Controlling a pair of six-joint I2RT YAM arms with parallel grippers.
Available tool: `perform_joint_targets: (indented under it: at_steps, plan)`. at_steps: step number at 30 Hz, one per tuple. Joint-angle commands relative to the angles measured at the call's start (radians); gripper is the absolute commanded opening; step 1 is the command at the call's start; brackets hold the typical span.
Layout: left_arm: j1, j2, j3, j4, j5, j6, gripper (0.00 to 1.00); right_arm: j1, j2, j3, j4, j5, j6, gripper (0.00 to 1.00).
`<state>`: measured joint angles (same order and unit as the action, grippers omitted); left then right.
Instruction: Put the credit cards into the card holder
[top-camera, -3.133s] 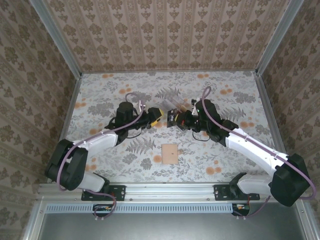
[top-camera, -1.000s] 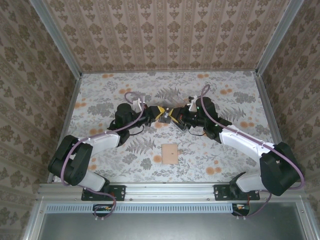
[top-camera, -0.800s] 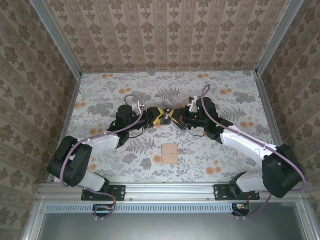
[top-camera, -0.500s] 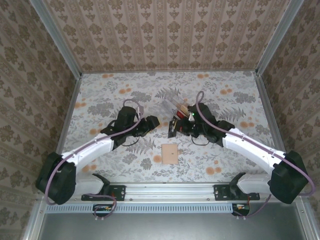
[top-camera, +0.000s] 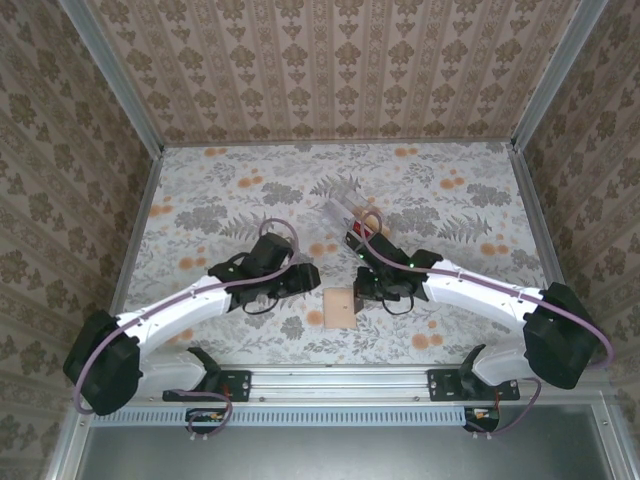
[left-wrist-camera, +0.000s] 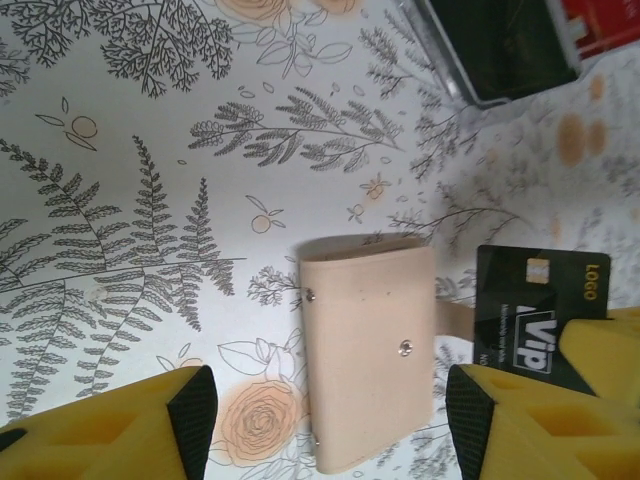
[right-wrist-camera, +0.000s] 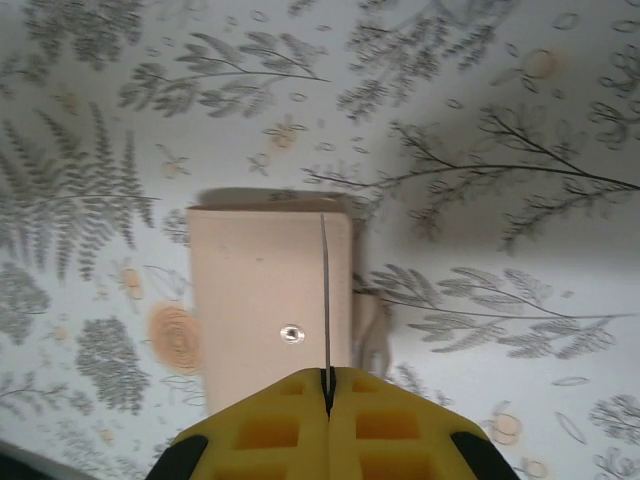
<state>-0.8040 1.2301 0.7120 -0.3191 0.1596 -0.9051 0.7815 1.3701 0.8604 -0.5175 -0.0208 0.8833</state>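
Arms: both have swung back from mid-table, where the two grippers met nose to nose a second ago. They now sit low on either side of the card holder (top-camera: 340, 307).
Table: the floral table (top-camera: 200, 200) carries the holder near its front edge, in the same spot as before.
Clear tray: the clear tray (top-camera: 345, 212) is left behind further back, with a red card (left-wrist-camera: 602, 20) in it. I can make out the tan card beside the red one.
Left gripper: the left gripper (left-wrist-camera: 328, 410) has its fingers spread wide with nothing in them, and the holder lies framed between them.
Right gripper: the right gripper (right-wrist-camera: 327, 385) is clenched on the black VIP card (left-wrist-camera: 535, 320) and holds it on edge.
Black card: its thin edge hangs over the holder's right part, close to the snap (right-wrist-camera: 291, 333). I cannot tell whether they touch.
Meaning: I read the meeting as a handover or re-grip, now finished. The first card is lined up for insertion and none is in yet.
Next: I cannot see an open mouth on the holder. I judge the free left fingers must steady or open it first.
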Motion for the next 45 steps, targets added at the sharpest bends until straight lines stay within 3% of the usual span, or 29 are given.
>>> perform_joint_targets:
  at_steps: [1,17,19,22,23,30,31,32,45]
  plan:
    - [-0.032,0.055,0.082,-0.095,-0.061,0.066,0.65,-0.012,0.005,-0.036,-0.065,0.056,-0.029,0.02]
    - [-0.167,0.342,0.314,-0.218,-0.098,0.101,0.72,-0.106,-0.045,-0.231,0.098,-0.055,-0.006,0.03]
    - [-0.182,0.381,0.345,-0.259,-0.125,0.095,0.8,-0.109,-0.054,-0.254,0.124,-0.065,0.007,0.03]
    - [-0.201,0.432,0.388,-0.305,-0.152,0.083,0.82,-0.111,-0.064,-0.28,0.161,-0.081,0.023,0.03]
    - [-0.206,0.445,0.399,-0.316,-0.16,0.079,0.86,-0.111,-0.063,-0.285,0.17,-0.084,0.025,0.03]
    - [-0.23,0.553,0.497,-0.401,-0.204,0.051,0.9,-0.112,-0.065,-0.316,0.216,-0.092,0.044,0.03]
    - [-0.235,0.567,0.51,-0.402,-0.203,0.052,0.99,-0.113,-0.066,-0.319,0.222,-0.091,0.046,0.03]
    - [-0.24,0.581,0.524,-0.408,-0.205,0.054,1.0,-0.113,-0.067,-0.323,0.225,-0.093,0.048,0.03]
    - [-0.258,0.67,0.582,-0.494,-0.287,0.031,1.0,-0.117,-0.071,-0.336,0.217,-0.075,0.045,0.03]
